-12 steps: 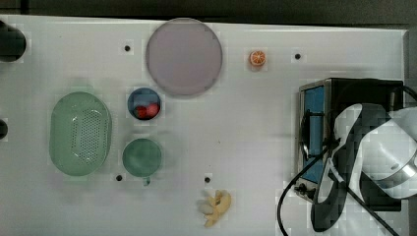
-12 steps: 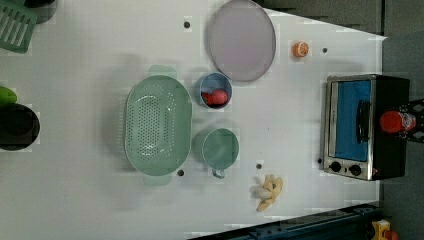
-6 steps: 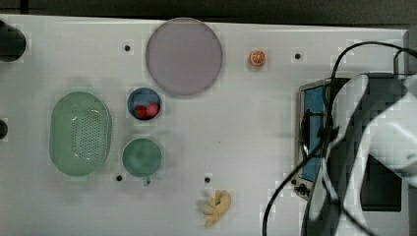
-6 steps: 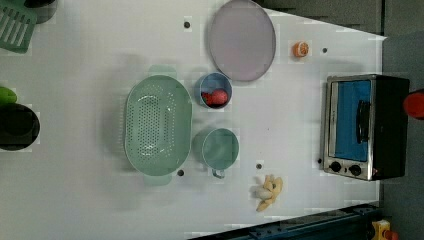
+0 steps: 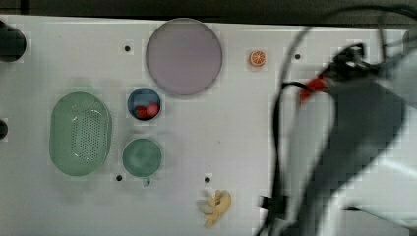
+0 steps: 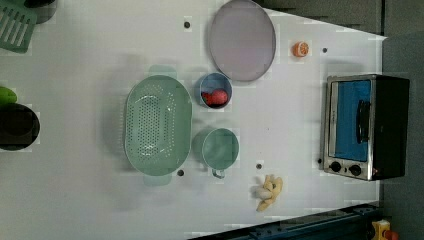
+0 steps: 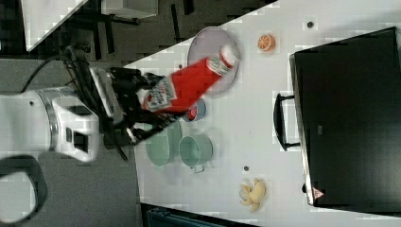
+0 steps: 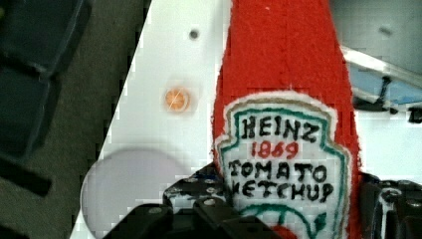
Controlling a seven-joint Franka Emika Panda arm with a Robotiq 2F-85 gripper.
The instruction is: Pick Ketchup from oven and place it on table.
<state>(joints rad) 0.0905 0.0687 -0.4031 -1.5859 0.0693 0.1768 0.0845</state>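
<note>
The gripper [image 7: 144, 109] is clamping its black fingers [image 8: 196, 211] around the label end of the Ketchup [image 7: 189, 85], and in the right view the bottle is hanging in the air above the table [image 6: 300, 115], tilted, its white cap pointing over the lilac plate [image 7: 201, 47]. The wrist view is showing the red body and the white label running away from the jaws, with the oven [image 8: 383, 84] beyond it. In the left view the oven [image 6: 367, 125] is sitting by the table's right edge, blue glass door shut, handle across it, two knobs at one end. Between the oven and the dishes a broad bare strip of white tabletop is lying open, broken by a few small dark holes; the orange slice [image 6: 300, 49] is sitting near the far edge and the banana bunch [image 6: 268, 192] near the lower edge in the left view. In the top view the arm [image 5: 364, 142] is covering the right side of the table. Over among the containers, the blue bowl [image 6: 216, 90] is holding small red balls and is lying just beside the plate; the green colander [image 6: 157, 125] and the green cup [image 6: 220, 148] are showing nothing inside.
</note>
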